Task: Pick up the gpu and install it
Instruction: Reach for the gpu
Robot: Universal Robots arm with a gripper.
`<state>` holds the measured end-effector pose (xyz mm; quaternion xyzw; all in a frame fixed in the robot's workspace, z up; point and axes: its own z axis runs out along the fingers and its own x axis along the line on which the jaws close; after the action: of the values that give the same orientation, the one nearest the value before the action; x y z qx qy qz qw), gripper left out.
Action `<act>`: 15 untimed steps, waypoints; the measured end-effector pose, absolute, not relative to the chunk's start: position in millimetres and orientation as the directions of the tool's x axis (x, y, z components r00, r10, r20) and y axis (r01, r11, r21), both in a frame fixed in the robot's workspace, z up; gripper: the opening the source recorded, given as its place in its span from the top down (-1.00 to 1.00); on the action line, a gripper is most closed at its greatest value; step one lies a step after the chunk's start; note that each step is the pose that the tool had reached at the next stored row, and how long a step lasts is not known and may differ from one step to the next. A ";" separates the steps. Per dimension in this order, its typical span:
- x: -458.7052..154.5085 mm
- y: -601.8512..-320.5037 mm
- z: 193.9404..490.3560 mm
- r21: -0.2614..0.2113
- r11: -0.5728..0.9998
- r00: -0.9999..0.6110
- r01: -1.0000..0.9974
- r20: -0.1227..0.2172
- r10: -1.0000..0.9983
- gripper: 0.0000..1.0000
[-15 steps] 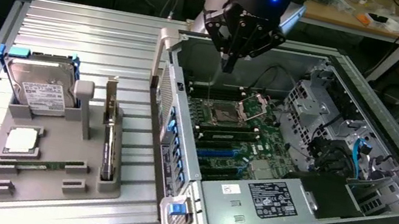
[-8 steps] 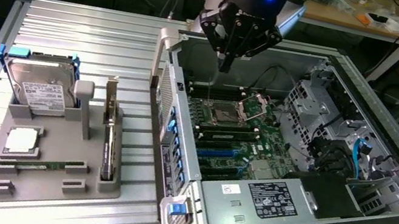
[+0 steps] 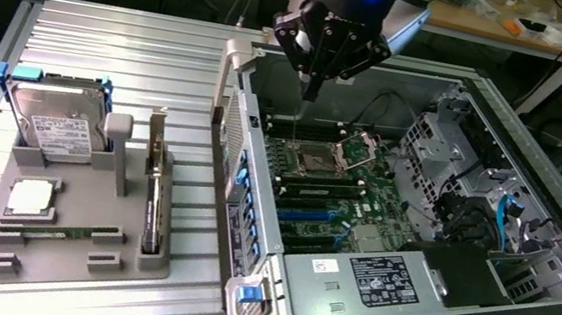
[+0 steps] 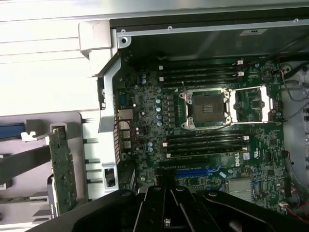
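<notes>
The gpu (image 3: 153,187), a thin dark green card with a silvery bracket, stands on edge in a slot of the grey holder (image 3: 67,254) on the ribbed table, on the exterior view's left of the open computer case (image 3: 249,204). My gripper (image 3: 312,92) hangs above the case's far end, over the motherboard (image 3: 323,182), well away from the card. Its fingers are shut together with nothing between them. In the wrist view the gpu (image 4: 63,169) stands in its holder beside the case wall, and the shut gripper (image 4: 166,195) points down at the motherboard (image 4: 203,140).
A silver hard drive (image 3: 56,122) with a white label leans in the holder, with a narrow memory stick (image 3: 48,233) lying lower down. Inside the case are the processor socket (image 3: 317,162), blue cables (image 3: 508,219) and a silvery power supply (image 3: 386,284). Cluttered benches stand behind.
</notes>
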<state>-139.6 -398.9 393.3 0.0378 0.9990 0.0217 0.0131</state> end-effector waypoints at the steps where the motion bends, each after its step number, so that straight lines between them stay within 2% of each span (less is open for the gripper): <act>1: -140.7 -398.9 393.3 0.044 0.996 -0.997 0.075 -0.024 0.076 0.79; 15: -153.6 -398.9 393.3 0.044 0.996 -0.997 0.075 -0.024 0.076 0.79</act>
<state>-153.6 -398.9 393.3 0.0379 0.9990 0.0217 0.0131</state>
